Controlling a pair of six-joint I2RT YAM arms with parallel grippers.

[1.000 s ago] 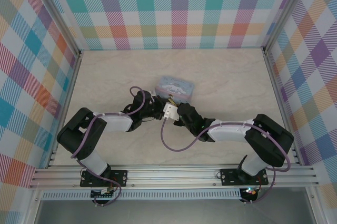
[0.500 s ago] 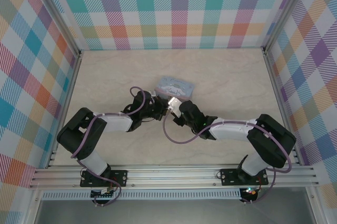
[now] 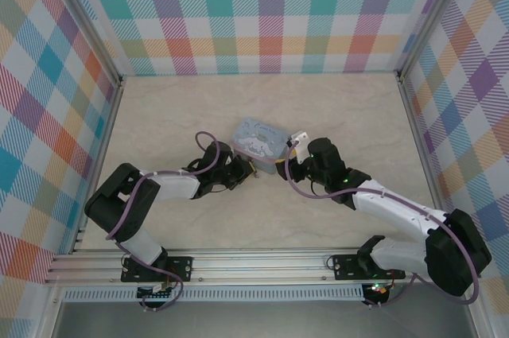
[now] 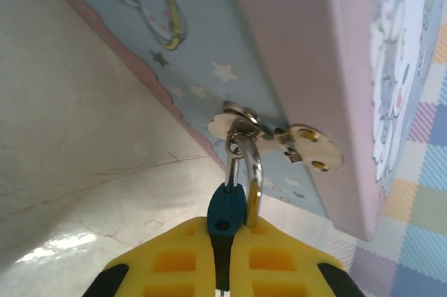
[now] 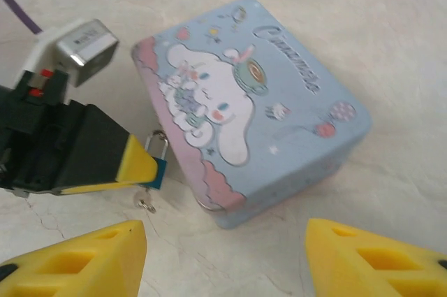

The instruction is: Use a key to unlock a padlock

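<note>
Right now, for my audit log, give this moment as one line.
left gripper shut on padlock | padlock hooked through hasp on cartoon tin | right gripper open, empty, near tin

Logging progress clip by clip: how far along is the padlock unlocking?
Done: left gripper is shut on the padlock. In hand: what looks like the key sits under it; right gripper is open, empty. Left: shackle is through the tin's hasp, not visibly sprung.

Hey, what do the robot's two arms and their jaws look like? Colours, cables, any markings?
The left arm and right arm match: black joints and bases, and white shells on the long links. A purple cable loops along each. The jaws are black with bright yellow wedge-shaped pads that have square recesses. The left wrist carries a small white-and-grey camera box, with tiny red marks just below it.
</note>
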